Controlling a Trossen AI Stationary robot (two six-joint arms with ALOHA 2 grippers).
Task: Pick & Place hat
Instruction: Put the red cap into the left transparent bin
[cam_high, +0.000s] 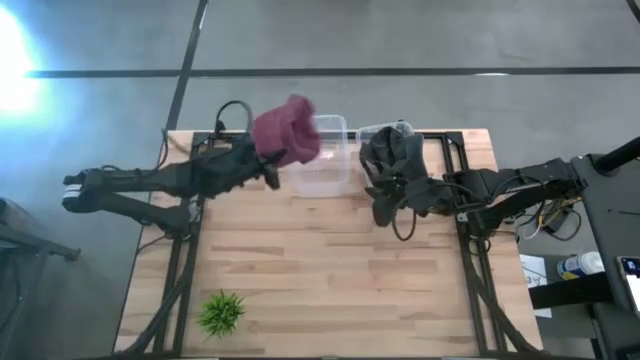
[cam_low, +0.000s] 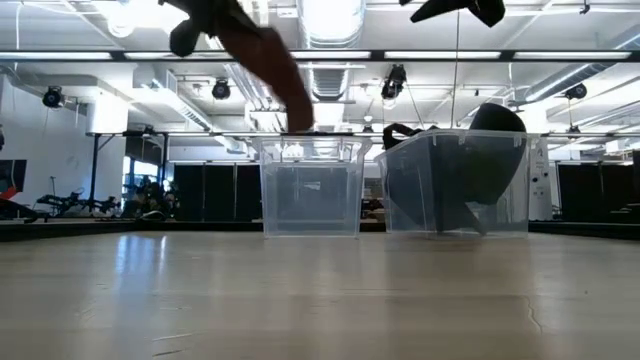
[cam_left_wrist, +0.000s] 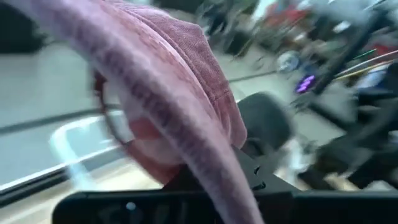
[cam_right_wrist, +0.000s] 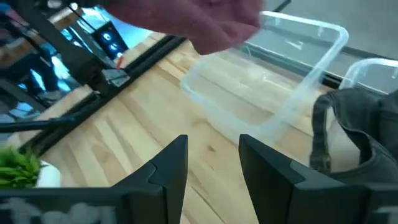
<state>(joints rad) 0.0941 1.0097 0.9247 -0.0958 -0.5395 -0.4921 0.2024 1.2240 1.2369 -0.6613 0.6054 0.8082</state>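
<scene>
A maroon hat (cam_high: 287, 130) hangs in my left gripper (cam_high: 268, 158), high over the near left rim of an empty clear bin (cam_high: 325, 155). It also shows in the low view (cam_low: 270, 55) above that bin (cam_low: 310, 185), and in the left wrist view (cam_left_wrist: 168, 93). A dark grey hat (cam_high: 393, 150) lies in a second clear bin (cam_low: 455, 185) to the right, leaning on its wall. My right gripper (cam_right_wrist: 211, 168) is open and empty, above the table just near of that bin. My left gripper is shut on the maroon hat, held lifted clear above the bin. The cloth (cam_left_wrist: 186, 143) drapes over the fingers and hides the place of contact, so the part held cannot be told. The hat hangs slack, sloping down toward the bin (cam_low: 295, 100).
A small green plant (cam_high: 220, 312) stands near the table's front left. The bare wooden tabletop (cam_high: 330, 270) lies between it and the bins. Black frame rails (cam_high: 470, 270) run along the table's left and right sides.
</scene>
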